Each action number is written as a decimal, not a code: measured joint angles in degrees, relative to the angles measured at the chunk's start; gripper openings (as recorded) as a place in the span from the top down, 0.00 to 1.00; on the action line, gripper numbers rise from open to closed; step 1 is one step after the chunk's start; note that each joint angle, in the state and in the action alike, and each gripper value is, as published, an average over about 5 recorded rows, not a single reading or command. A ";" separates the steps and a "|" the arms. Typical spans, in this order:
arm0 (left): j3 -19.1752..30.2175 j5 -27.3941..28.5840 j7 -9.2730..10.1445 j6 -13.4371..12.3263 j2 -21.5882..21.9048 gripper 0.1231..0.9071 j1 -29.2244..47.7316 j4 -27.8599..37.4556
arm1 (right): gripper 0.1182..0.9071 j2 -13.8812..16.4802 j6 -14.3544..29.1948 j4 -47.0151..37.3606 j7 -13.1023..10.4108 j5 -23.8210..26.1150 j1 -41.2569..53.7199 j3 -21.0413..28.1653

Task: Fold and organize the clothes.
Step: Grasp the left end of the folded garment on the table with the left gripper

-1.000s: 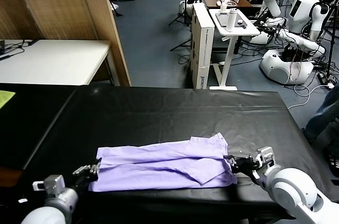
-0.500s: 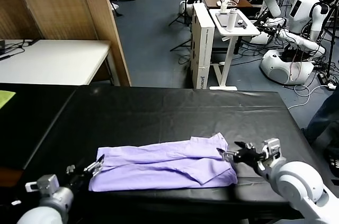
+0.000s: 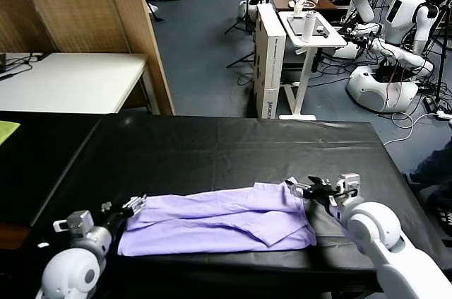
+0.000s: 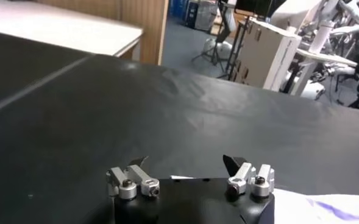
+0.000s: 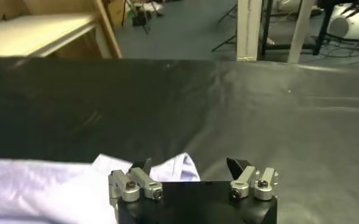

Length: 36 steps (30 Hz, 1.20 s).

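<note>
Now the T-shirt lies in a long folded band near the front edge of the black table, with the left gripper and right gripper spread wide and empty at its two ends. For a clean next fold, each gripper probably needs to pinch every layer at its end and rise level with the other.

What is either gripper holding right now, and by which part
Nothing. Left gripper and right gripper both stand open at opposite ends of the purple T-shirt.
</note>
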<state>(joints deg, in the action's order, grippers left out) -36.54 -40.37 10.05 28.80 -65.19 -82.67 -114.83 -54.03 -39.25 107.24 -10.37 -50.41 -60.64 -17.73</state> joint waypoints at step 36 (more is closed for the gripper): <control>2.95 0.37 -2.41 1.36 -0.66 0.97 3.34 1.92 | 0.97 -5.29 3.98 -2.87 -2.41 4.76 -2.03 -3.85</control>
<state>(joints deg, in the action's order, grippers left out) -33.59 -40.00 7.64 30.16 -65.84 -79.32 -112.91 -59.32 -35.27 104.37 -12.78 -45.65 -62.67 -21.58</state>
